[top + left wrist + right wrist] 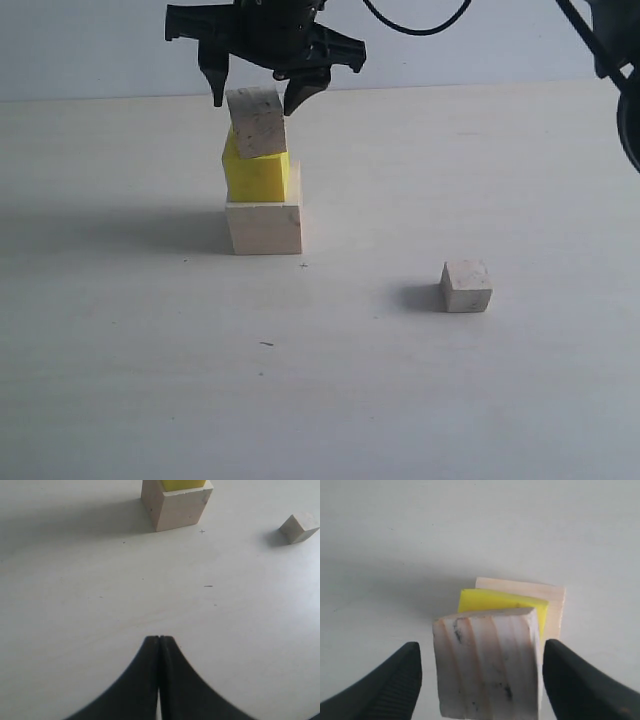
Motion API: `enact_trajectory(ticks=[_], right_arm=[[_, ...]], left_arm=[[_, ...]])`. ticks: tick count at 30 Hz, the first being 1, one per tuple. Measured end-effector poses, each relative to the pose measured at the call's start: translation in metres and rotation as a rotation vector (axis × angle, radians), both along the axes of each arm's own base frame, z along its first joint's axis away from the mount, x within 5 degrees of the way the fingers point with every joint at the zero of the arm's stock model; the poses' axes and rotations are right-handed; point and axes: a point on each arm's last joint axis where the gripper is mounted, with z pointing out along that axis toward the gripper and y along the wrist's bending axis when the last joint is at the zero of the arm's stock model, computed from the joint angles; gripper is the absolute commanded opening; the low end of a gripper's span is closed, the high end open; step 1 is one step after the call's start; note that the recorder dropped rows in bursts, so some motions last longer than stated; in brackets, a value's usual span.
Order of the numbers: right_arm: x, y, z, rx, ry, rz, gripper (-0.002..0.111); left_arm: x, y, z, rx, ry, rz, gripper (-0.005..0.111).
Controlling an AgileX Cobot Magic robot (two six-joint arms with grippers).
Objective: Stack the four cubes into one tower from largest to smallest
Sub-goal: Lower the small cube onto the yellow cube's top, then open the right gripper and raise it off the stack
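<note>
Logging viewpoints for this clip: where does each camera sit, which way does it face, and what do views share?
Exterior view: off the arms, raised above the table, facing the tower at a downward slant; the right claw hangs open above the top small cube.
Left wrist view: behind the shut left claw, looking across the table at the pale wood cube and the loose small cube.
Right wrist view: looks down past the right claw onto the top small cube.
Shared: exterior and left wrist both show the loose small cube.
</note>
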Motion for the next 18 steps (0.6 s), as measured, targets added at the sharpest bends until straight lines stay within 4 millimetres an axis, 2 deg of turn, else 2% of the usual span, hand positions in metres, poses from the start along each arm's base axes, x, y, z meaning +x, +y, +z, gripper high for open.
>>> enact_trajectory(ticks=[10, 14, 16, 18], right_arm=[[-0.007, -0.005, 0.025, 0.034, -0.038, -0.004, 0.065], [-0.009, -0.007, 0.029, 0.038, -0.042, -0.004, 0.064], [-0.010, -0.007, 0.027, 0.031, -0.038, 0.002, 0.061], [-0.011, -0.007, 0.028, 0.040, -0.032, 0.017, 0.052]], left_arm=[[0.000, 0.000, 0.000, 0.001, 0.001, 0.000, 0.001], [0.000, 0.000, 0.000, 0.004, 0.005, 0.000, 0.001], [-0.001, 0.001, -0.001, 0.009, 0.013, 0.001, 0.001], [-0.001, 0.001, -0.001, 0.010, 0.014, 0.001, 0.001]])
